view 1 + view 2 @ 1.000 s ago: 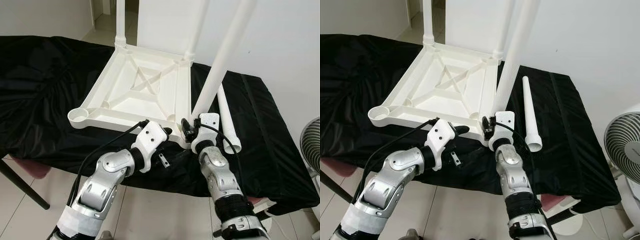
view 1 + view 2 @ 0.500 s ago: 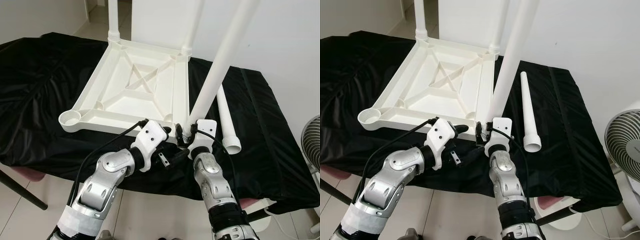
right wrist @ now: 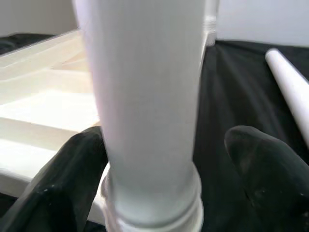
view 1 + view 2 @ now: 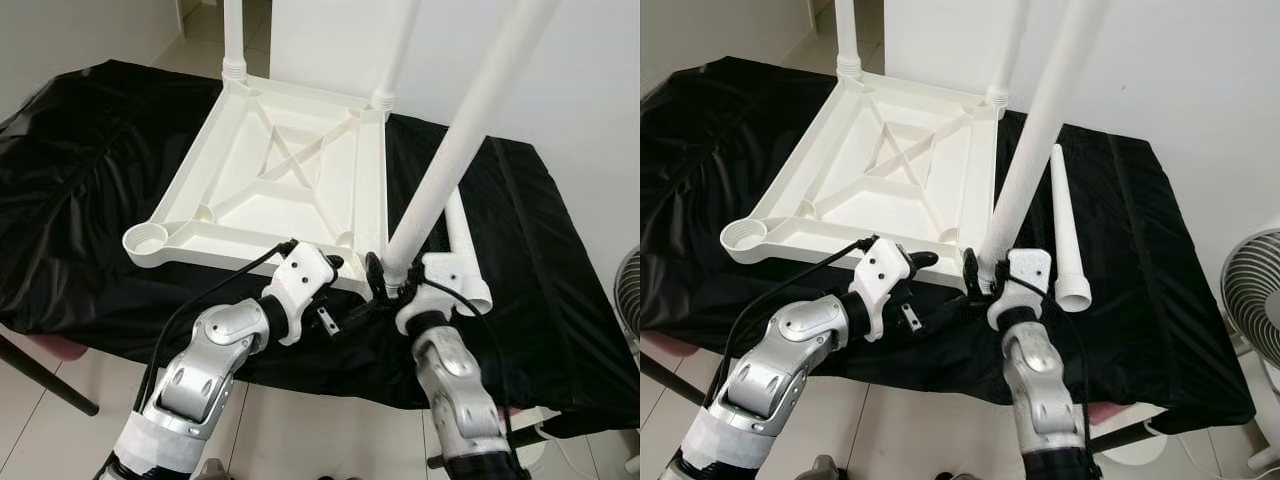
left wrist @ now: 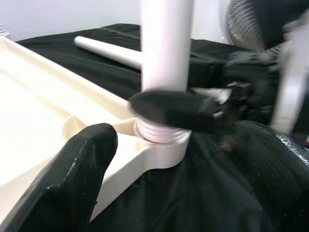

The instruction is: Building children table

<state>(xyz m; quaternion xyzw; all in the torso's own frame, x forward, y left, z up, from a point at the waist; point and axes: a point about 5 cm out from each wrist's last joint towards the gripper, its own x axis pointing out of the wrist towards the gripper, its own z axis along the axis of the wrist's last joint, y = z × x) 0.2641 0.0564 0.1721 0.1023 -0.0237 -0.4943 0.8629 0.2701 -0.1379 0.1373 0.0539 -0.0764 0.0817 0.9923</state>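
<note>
Two grippers, one tabletop, four legs. Right gripper (image 4: 992, 272) nearest, black fingers spread either side of the base of a long white plastic table leg (image 4: 1035, 148) without clamping it; that leg stands tilted in the near right corner socket. Left gripper (image 4: 330, 268) just beside, fingers apart at the near edge of the upside-down white plastic tabletop (image 4: 275, 180). Tabletop lies on a black cloth (image 4: 80, 150). One loose white leg (image 4: 1065, 235) lies right of it. Two upright white legs (image 4: 233, 35) stand in far corners.
</note>
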